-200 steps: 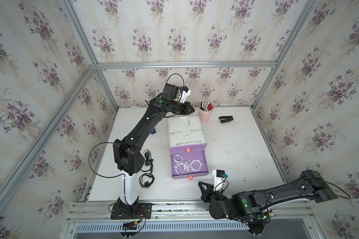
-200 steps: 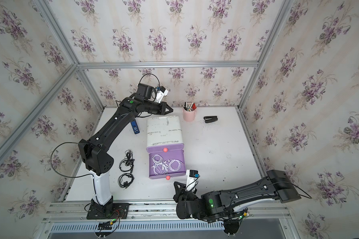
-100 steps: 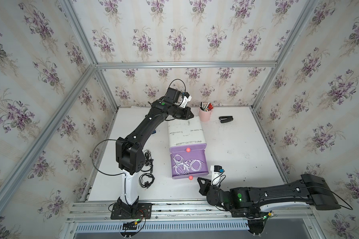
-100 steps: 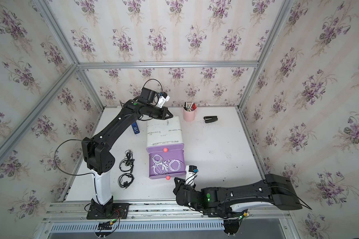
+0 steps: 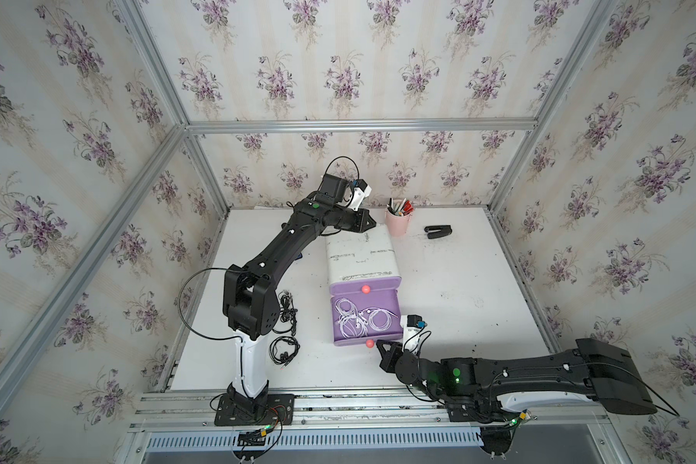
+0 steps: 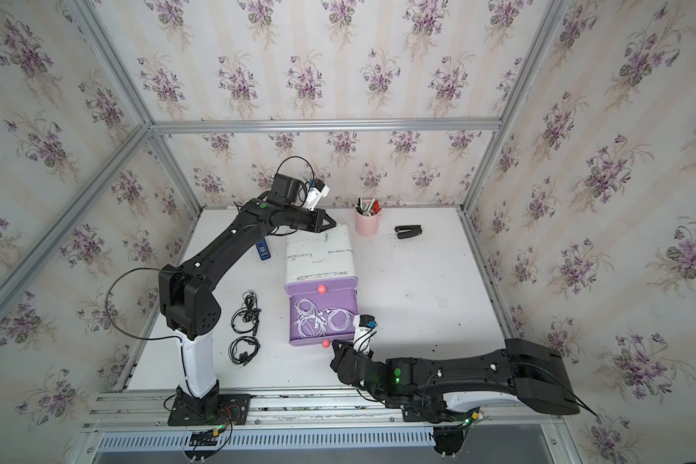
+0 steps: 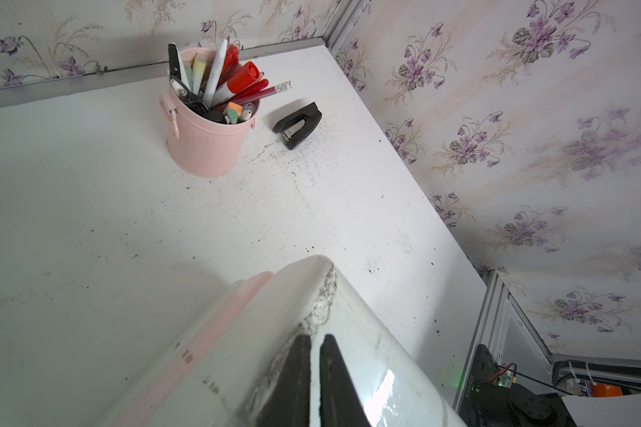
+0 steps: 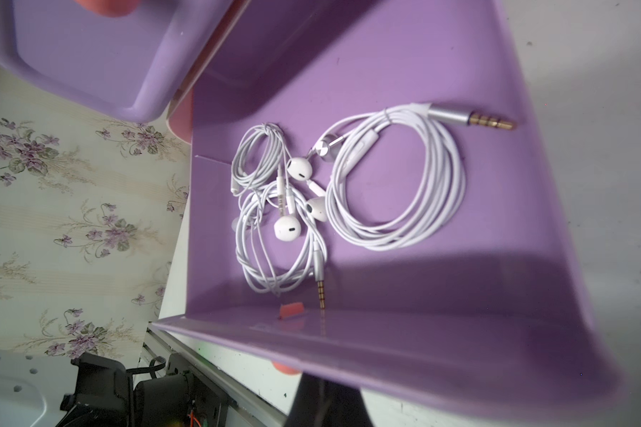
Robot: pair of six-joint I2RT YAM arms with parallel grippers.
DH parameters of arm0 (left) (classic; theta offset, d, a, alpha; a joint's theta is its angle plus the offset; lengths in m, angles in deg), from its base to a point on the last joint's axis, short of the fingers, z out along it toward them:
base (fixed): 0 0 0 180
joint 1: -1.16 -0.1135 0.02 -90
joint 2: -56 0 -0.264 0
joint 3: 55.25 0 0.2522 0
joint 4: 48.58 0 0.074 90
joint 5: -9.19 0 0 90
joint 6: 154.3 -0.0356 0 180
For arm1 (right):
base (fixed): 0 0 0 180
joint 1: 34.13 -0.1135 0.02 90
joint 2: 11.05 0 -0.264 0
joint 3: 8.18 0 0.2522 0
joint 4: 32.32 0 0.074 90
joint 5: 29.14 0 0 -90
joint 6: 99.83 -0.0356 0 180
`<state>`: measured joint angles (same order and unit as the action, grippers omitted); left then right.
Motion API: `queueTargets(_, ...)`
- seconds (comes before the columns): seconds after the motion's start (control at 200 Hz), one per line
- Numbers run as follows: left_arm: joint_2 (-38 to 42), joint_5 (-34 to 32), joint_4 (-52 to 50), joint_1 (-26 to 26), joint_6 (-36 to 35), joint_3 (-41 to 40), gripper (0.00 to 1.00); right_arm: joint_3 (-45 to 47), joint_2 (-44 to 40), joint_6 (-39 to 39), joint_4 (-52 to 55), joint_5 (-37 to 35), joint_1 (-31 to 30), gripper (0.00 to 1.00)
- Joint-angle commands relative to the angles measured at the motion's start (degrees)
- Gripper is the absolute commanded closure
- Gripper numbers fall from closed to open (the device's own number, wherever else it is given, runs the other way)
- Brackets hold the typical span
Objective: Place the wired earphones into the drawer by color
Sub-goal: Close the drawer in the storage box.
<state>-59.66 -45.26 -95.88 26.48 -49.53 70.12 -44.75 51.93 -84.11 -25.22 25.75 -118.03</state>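
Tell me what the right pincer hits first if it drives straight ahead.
Most likely the front wall of the open purple drawer, just beside its pink knob. The shut right pincer points at it from close by, though depth is unclear.

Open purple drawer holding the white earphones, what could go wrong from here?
The shut right end effector sits beside the round coral knob, not on it; pushing there may skew the open purple plastic drawer. The left end effector sits at the rounded rear edge of the white plastic cabinet and could slip, letting it slide. Coiled black wired earphones lie near the left arm's base and might snag.
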Motion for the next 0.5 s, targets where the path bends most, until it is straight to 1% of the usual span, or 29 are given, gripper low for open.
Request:
queueTargets(0.0,-1.2,-5.3,-7.0,-0.2,-1.1,-1.9,0.87,-0.3,0.1,2.0,-1.8,-0.3,0.6,1.0)
queueTargets(0.495,0.5,-3.8,-4.7,-0.2,-1.0,-7.3,0.88,-1.0,2.6,6.1,-7.6,1.1,5.4,1.0)
